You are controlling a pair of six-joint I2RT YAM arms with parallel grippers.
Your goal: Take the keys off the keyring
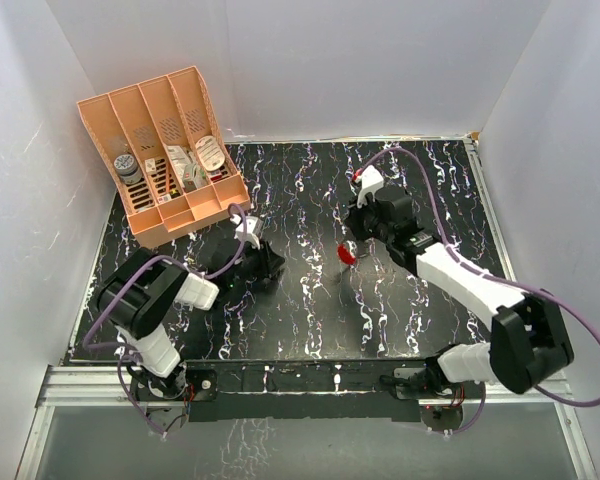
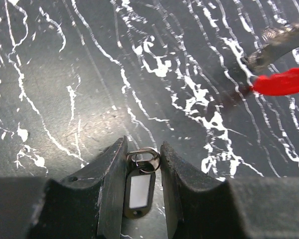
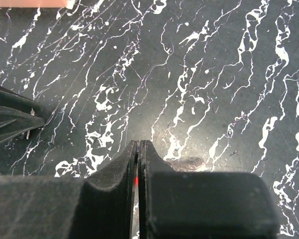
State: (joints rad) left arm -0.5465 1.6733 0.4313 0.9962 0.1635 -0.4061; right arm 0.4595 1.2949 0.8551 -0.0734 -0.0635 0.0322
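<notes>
Claws over marbled surface (image 1: 310,310): left claw (image 2: 143,145) grips small dark key (image 2: 138,191) tag with metal ring (image 2: 143,149); right claw (image 3: 139,144) pinched shut on red keyring (image 2: 284,82).

One left end effector (image 2: 142,150), one right end effector (image 3: 138,145), one red keyring (image 1: 347,254), one dark key (image 2: 138,193) tag, one peach organiser (image 1: 185,212) with four compartments, one marbled bench (image 1: 310,312)

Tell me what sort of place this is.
Probably a robot test cell in a lab: plain white walls box in a black marbled table, the left arm and right arm are bolted at its near edge, and a peach organiser stands on it.
</notes>
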